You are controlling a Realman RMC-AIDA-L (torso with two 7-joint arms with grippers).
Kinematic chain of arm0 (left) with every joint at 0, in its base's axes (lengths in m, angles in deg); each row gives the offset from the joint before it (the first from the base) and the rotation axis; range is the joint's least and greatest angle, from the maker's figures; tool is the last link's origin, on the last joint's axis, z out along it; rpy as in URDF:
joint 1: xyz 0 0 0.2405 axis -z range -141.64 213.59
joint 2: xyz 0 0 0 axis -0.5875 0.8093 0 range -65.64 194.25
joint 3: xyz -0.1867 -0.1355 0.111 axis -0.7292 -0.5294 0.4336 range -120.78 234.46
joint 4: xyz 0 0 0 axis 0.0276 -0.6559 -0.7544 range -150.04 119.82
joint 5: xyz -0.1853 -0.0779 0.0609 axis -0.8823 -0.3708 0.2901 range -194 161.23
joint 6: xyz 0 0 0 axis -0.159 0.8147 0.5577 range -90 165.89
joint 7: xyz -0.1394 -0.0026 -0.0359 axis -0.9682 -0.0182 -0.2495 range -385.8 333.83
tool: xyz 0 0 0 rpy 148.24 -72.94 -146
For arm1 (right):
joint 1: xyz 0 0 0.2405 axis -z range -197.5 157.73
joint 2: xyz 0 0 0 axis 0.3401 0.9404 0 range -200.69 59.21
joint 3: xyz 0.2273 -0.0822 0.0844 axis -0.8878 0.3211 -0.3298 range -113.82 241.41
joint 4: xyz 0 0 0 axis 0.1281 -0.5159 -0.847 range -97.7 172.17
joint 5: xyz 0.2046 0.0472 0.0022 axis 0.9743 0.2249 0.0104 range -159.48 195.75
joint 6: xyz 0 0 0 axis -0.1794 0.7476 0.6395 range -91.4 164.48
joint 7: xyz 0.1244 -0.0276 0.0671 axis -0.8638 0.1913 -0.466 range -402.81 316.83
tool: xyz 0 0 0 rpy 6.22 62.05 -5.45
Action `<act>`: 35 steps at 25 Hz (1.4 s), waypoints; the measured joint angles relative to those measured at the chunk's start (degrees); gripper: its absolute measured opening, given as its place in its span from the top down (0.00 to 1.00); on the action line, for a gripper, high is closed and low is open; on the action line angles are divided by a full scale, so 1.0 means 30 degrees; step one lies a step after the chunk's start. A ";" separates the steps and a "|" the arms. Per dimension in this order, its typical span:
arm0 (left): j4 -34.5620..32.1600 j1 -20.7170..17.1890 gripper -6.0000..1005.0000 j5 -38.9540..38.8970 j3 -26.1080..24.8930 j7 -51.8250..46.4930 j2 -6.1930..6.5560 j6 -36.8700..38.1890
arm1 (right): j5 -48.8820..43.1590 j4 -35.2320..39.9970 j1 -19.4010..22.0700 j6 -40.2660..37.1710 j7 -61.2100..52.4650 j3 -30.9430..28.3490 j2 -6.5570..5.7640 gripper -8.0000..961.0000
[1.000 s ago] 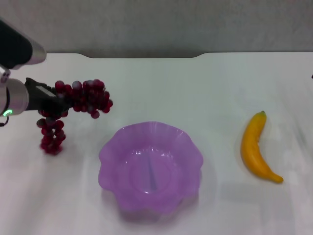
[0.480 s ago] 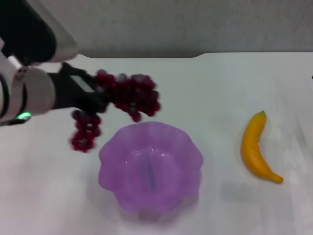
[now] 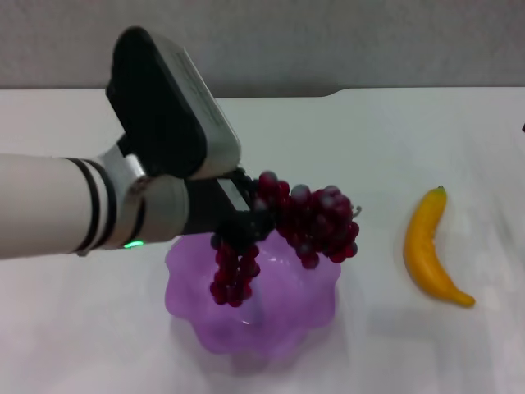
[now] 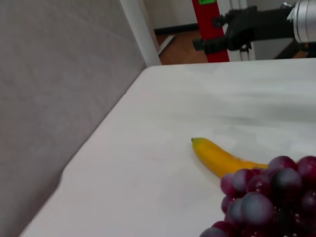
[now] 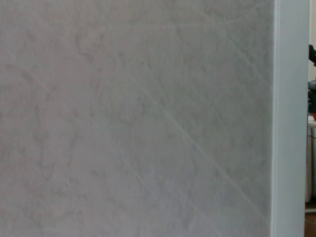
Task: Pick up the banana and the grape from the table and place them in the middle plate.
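left gripper (image 3: 239, 215) holding the dark red bunch of grapes (image 3: 305, 222), wavy purple plastic plate (image 3: 316, 308) right under it, curved yellow banana (image 3: 428, 249) far off to its right

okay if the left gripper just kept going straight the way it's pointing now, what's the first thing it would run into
Probably the banana. The left gripper points across the table toward the robot's right, holding the grape above the middle plate. But the gripper is raised, so it might pass above the banana; depth is unclear.
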 joint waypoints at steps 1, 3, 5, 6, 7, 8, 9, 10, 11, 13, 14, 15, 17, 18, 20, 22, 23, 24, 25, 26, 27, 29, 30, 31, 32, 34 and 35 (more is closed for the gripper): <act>-0.0521 0.0185 0.63 -0.0042 -0.0007 -0.0056 -0.0002 0.0086 | 0.0000 0.0001 -0.0001 0.0000 0.0000 0.0001 0.0001 0.08; -0.1429 0.0488 0.63 -0.0113 -0.0029 -0.0078 -0.0003 0.0322 | 0.0023 0.0007 -0.0002 -0.0001 0.0000 0.0002 0.0000 0.08; -0.2301 0.0669 0.63 -0.0067 0.0122 0.0001 -0.0010 0.0936 | 0.0074 0.0008 0.0006 0.0000 0.0001 0.0002 0.0000 0.08; -0.2748 0.0768 0.63 -0.0020 0.0232 0.0043 -0.0017 0.1286 | 0.0085 0.0008 0.0008 -0.0001 0.0001 0.0002 0.0000 0.08; -0.3167 0.0891 0.63 0.0021 0.0317 0.0070 -0.0020 0.1608 | 0.0084 0.0007 0.0008 0.0000 0.0001 0.0001 0.0000 0.08; -0.3716 0.1077 0.63 0.0042 0.0371 0.0074 -0.0020 0.1917 | 0.0080 0.0008 0.0007 0.0000 0.0001 0.0001 0.0000 0.08; -0.4288 0.1271 0.63 0.0055 0.0415 0.0075 -0.0019 0.2188 | 0.0074 0.0007 0.0006 -0.0001 0.0001 0.0001 0.0001 0.08; -0.4799 0.1464 0.63 0.0055 0.0431 0.0080 -0.0016 0.2432 | 0.0067 0.0007 0.0004 0.0000 0.0001 0.0002 0.0000 0.08; -0.5270 0.1625 0.63 0.0053 0.0454 0.0087 -0.0014 0.2688 | 0.0068 0.0007 -0.0002 -0.0001 0.0001 0.0002 0.0000 0.08; -0.6096 0.1790 0.63 0.0003 0.0574 0.0102 -0.0011 0.3312 | 0.0060 0.0007 -0.0019 -0.0001 0.0000 0.0002 0.0000 0.08; -0.6365 0.1826 0.63 -0.0002 0.0649 0.0106 -0.0011 0.3664 | 0.0054 0.0006 -0.0021 0.0000 0.0001 0.0001 0.0001 0.08; -0.6617 0.1855 0.63 -0.0001 0.0739 0.0108 -0.0013 0.4020 | 0.0047 0.0006 -0.0022 0.0000 0.0001 0.0001 0.0000 0.08; -0.7278 0.1972 0.63 0.0046 0.0998 0.0112 -0.0022 0.4660 | 0.0047 0.0006 -0.0026 -0.0001 0.0001 0.0001 0.0000 0.08; -0.7478 0.2011 0.63 0.0064 0.1064 0.0113 -0.0024 0.4796 | 0.0047 0.0006 -0.0027 0.0000 0.0000 0.0002 0.0000 0.08; -0.8309 0.2217 0.63 0.0111 0.1190 0.0119 -0.0029 0.5288 | 0.0049 0.0006 -0.0044 0.0000 0.0000 0.0001 0.0000 0.08; -0.9050 0.2403 0.63 0.0126 0.1286 0.0134 -0.0033 0.5753 | 0.0050 0.0006 -0.0062 -0.0001 0.0001 0.0002 -0.0001 0.08; -0.9352 0.2487 0.63 0.0127 0.1335 0.0155 -0.0034 0.5940 | 0.0052 0.0006 -0.0063 -0.0001 0.0001 0.0002 0.0000 0.08; -0.9661 0.2580 0.63 0.0126 0.1400 0.0203 -0.0036 0.6123 | 0.0052 0.0006 -0.0065 -0.0001 0.0001 0.0002 0.0000 0.08; -0.9984 0.2664 0.63 0.0129 0.1429 0.0260 -0.0037 0.6317 | 0.0055 0.0005 -0.0066 -0.0001 0.0000 0.0001 0.0000 0.08; -1.0242 0.2739 0.63 0.0147 0.1446 0.0307 -0.0039 0.6485 | 0.0054 0.0006 -0.0068 -0.0001 0.0001 0.0002 0.0000 0.08; -1.0553 0.2810 0.63 0.0201 0.1478 0.0359 -0.0042 0.6643 | 0.0053 0.0005 -0.0073 -0.0001 0.0001 0.0001 0.0000 0.08; -1.0974 0.2935 0.63 0.0309 0.1575 0.0354 -0.0066 0.6841 | 0.0046 0.0006 -0.0088 -0.0001 0.0000 0.0002 0.0000 0.09; -1.0974 0.2935 0.63 0.0309 0.1575 0.0354 -0.0066 0.6841 | 0.0046 0.0006 -0.0089 -0.0001 0.0001 0.0002 0.0000 0.09; -1.1112 0.3000 0.63 0.0358 0.1657 0.0281 -0.0095 0.6888 | 0.0051 0.0005 -0.0087 -0.0001 0.0001 0.0002 0.0000 0.09; -1.1112 0.3016 0.63 0.0359 0.1674 0.0265 -0.0100 0.6892 | 0.0053 0.0006 -0.0076 0.0000 0.0001 0.0002 0.0001 0.09; -1.1079 0.3019 0.63 0.0361 0.1685 0.0218 -0.0101 0.6892 | 0.0074 0.0006 -0.0045 0.0000 0.0001 0.0002 0.0000 0.09; -1.1079 0.3023 0.63 0.0375 0.1683 0.0203 -0.0101 0.6879 | 0.0079 0.0006 -0.0033 -0.0001 0.0000 0.0001 0.0001 0.09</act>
